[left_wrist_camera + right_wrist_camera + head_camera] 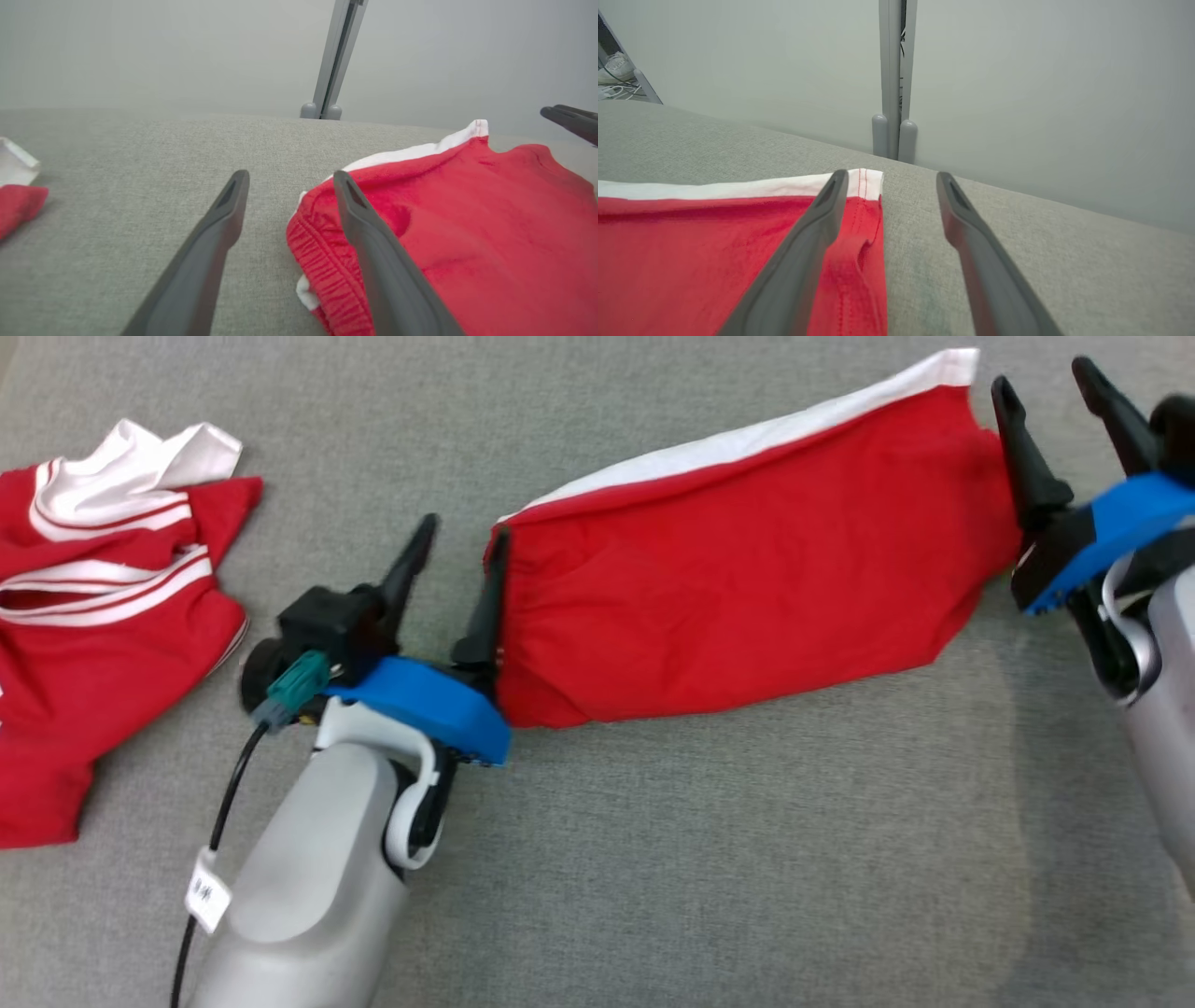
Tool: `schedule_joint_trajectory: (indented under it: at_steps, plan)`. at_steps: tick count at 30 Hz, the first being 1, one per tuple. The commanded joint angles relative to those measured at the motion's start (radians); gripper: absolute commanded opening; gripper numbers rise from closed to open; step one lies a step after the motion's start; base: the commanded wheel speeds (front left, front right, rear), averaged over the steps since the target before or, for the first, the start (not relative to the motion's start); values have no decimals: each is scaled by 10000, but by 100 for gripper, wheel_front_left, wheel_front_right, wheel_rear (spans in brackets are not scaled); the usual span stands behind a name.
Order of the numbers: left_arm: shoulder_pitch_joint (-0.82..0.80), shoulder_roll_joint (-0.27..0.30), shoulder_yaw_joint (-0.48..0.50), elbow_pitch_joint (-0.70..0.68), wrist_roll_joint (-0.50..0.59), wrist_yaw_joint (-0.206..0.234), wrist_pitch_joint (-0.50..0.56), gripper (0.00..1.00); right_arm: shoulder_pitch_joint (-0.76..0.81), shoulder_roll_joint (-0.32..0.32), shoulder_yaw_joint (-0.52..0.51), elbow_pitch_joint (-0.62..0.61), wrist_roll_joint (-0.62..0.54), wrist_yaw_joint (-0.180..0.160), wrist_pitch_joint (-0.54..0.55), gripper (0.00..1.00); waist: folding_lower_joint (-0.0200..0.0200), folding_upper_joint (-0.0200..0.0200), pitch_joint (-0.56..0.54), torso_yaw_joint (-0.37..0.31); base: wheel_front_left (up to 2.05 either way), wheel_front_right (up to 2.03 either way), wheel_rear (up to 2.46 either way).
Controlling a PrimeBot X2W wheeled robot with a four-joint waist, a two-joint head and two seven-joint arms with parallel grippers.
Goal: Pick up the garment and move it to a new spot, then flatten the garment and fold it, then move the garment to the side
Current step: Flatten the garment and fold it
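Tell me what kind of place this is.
Probably a robot lab or test bay, not a home: a grey fabric-covered worktop, bare pale partition panels joined by a metal post, and loose cables on the floor beyond it.

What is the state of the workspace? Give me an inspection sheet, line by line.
Surface: grey fabric surface, flat.
Job's things: red garment with white stripe, stretched out between the grippers.
Clutter: second red-and-white garment, crumpled, at the left.
Grippers: left gripper jaws open at the elastic end; right gripper jaws open at the hem end; neither grips.
Cables: black cable with white tag by the left forearm.
Surroundings: pale wall, grey post.
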State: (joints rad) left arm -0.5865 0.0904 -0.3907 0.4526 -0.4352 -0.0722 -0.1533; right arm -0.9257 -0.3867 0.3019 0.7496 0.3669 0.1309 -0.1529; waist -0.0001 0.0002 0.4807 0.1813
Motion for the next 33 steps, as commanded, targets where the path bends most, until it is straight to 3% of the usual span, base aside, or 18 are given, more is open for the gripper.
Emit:
schedule_joint_trajectory:
  at_steps: [1,6,13,25,33]
  plan:
    - [221,219,159,-165,207,293,-373,100,446,68,-196,-249,42,-3,-473,100,1,-2,-348,-338,0,0,0]
    - [766,679,650,-605,387,902,-846,100,1691,451,-907,-1256,-122,-3,-972,100,1,-2,-972,-950,0,0,0]
    - [1620,1243,1103,-1222,425,1343,-942,100,3840,1133,-1926,-3145,-629,-3,-963,100,1,-2,-1782,-1730,0,0,0]
    - [2946,1791,1284,-1956,249,1675,-535,100,6575,2043,-2753,-6021,-1254,-2,270,100,1,-2,-2582,-2399,0,0,0]
    - [3503,1840,1293,-2394,122,1928,-275,100,7300,2310,-2925,-7041,-1403,-2,882,100,1,-2,-2730,-2458,0,0,0]
